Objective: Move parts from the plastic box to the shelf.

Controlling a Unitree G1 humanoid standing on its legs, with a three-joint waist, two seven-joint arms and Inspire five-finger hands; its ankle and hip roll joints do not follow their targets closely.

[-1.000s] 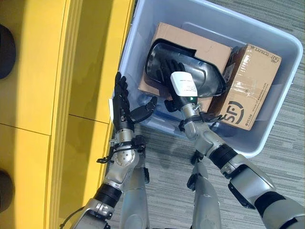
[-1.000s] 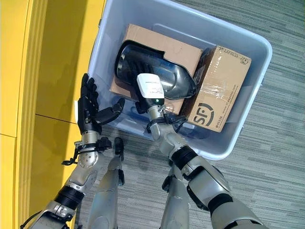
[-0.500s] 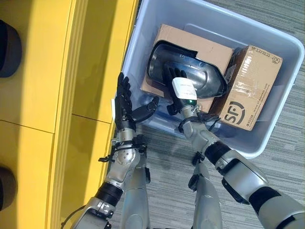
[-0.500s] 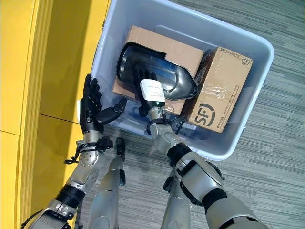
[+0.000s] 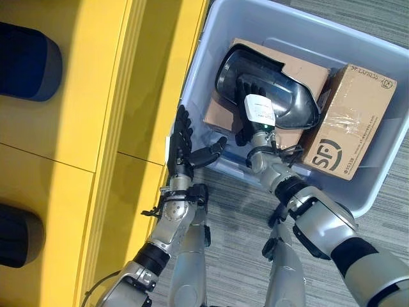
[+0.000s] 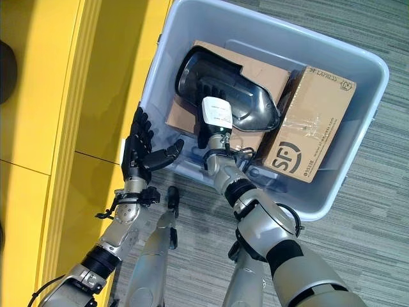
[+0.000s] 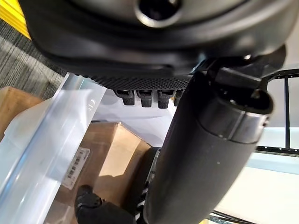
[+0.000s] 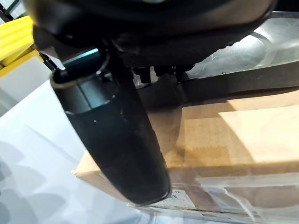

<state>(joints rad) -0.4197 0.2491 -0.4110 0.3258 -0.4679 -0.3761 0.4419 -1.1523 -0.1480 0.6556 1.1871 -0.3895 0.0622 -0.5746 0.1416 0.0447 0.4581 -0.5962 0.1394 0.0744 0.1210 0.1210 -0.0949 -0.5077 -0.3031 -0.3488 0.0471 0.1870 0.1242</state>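
Left hand (image 5: 181,148) raised, palm facing in, fingers straight and spread, thumb (image 5: 211,152) angled out toward the right; holds nothing. Right arm reaches forward, wrist bent; right hand (image 5: 250,105) lies flat, fingers apparently extended, tips partly hidden.

Grey striped carpet floor (image 5: 396,268), yellow cabinet panels (image 5: 77,128) alongside
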